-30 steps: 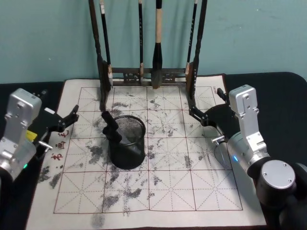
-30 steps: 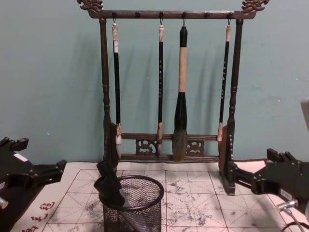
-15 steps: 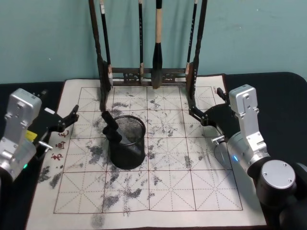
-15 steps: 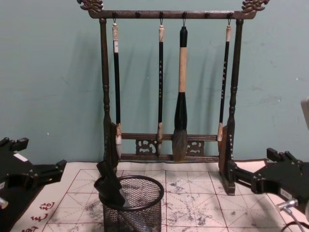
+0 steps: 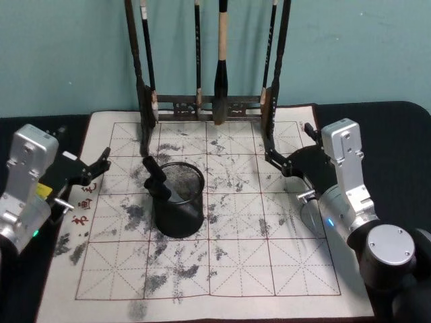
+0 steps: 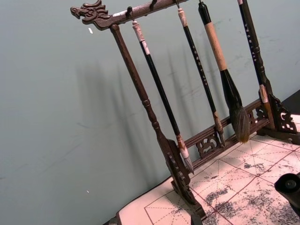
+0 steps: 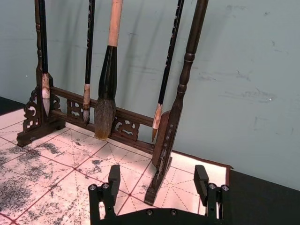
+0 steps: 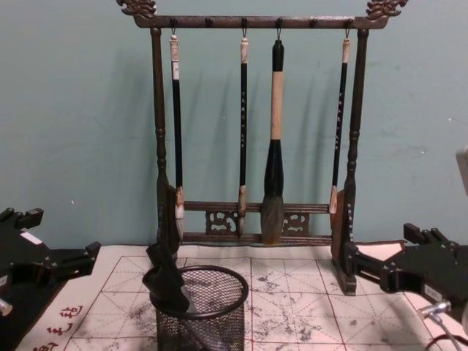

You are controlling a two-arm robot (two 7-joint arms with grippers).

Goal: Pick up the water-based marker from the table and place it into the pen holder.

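The black water-based marker (image 5: 156, 176) stands tilted inside the pen holder (image 5: 182, 210), a round black mesh cup on the gridded table mat (image 5: 256, 256). Its upper end leans over the cup's left rim. From the chest view the marker (image 8: 164, 279) pokes above the pen holder (image 8: 216, 322). My left gripper (image 5: 100, 171) hovers open at the mat's left edge, apart from the cup. My right gripper (image 5: 288, 144) stands open at the mat's right side, nothing between its fingers (image 7: 112, 182). Both grippers hold nothing.
A tall dark wooden brush rack (image 5: 209, 108) with several hanging brushes stands at the back of the mat, behind the cup. Its right post foot (image 7: 161, 154) is just ahead of my right gripper. Black tabletop borders the mat on both sides.
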